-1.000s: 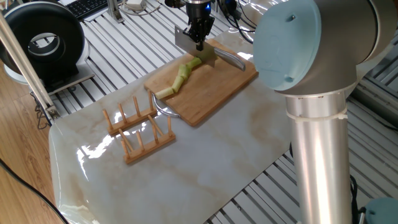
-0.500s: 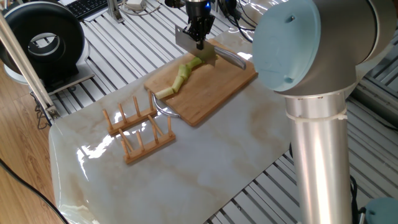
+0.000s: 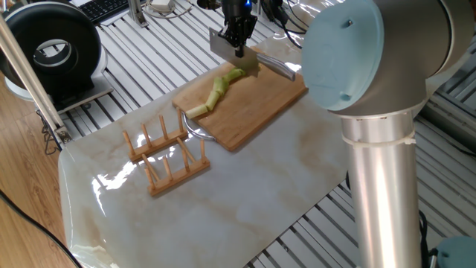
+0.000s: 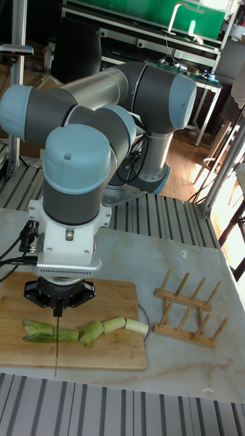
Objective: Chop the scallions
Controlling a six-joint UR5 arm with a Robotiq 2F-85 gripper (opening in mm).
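- While the gripper (image 3: 239,39) is hanging over the far end of the cutting board (image 3: 256,104), its fingers are clamped narrow on the top of a knife (image 3: 232,53), which is roughly level with its edge facing down.
- In the tall fixed view, the knife (image 4: 57,337) is showing edge-on as a thin upright line under the gripper (image 4: 59,306), crossing the green end of the scallions (image 4: 85,331).
- Whether the blade is touching the board or hovering just above it cannot be told from either view.
- The scallions (image 3: 219,91) are lying on the cutting board (image 4: 122,300), running in the fixed view from the darker green end at 1 o'clock, under the blade, to the whitish end at 7 o'clock near the board's corner.
- The stalk is lying in several short pieces, end to end in a slightly bent row; in the tall fixed view gaps are showing between the pieces to the right of the blade.
- A curved metal handle (image 3: 195,132) is sticking out at the board's near corner, at about 7 o'clock from the scallions.
- A wooden rack (image 3: 165,154) with upright pegs is standing on the marble tabletop (image 3: 245,193), at about 8 o'clock from the board and apart from it.
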